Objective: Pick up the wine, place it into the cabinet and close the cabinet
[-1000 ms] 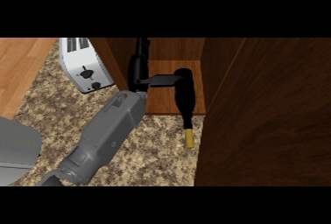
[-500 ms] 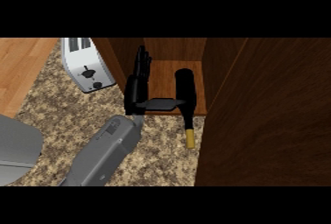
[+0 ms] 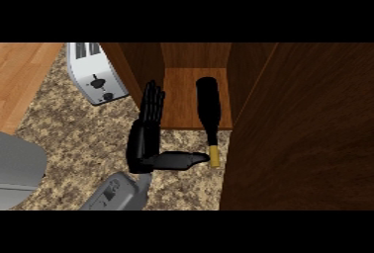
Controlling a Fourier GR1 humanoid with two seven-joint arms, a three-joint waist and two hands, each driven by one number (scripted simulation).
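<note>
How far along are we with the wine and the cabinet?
Done: the wine bottle lies with its body on the cabinet floor. In hand: nothing is held; the left hand is open beside it, fingers straight, thumb by the neck, which sticks out over the counter. Left: probably nudge the bottle fully in, then swing the open door at the right shut.

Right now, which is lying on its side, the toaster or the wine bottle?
The wine bottle: it lies flat, neck poking out of the cabinet. The toaster stands upright.
</note>
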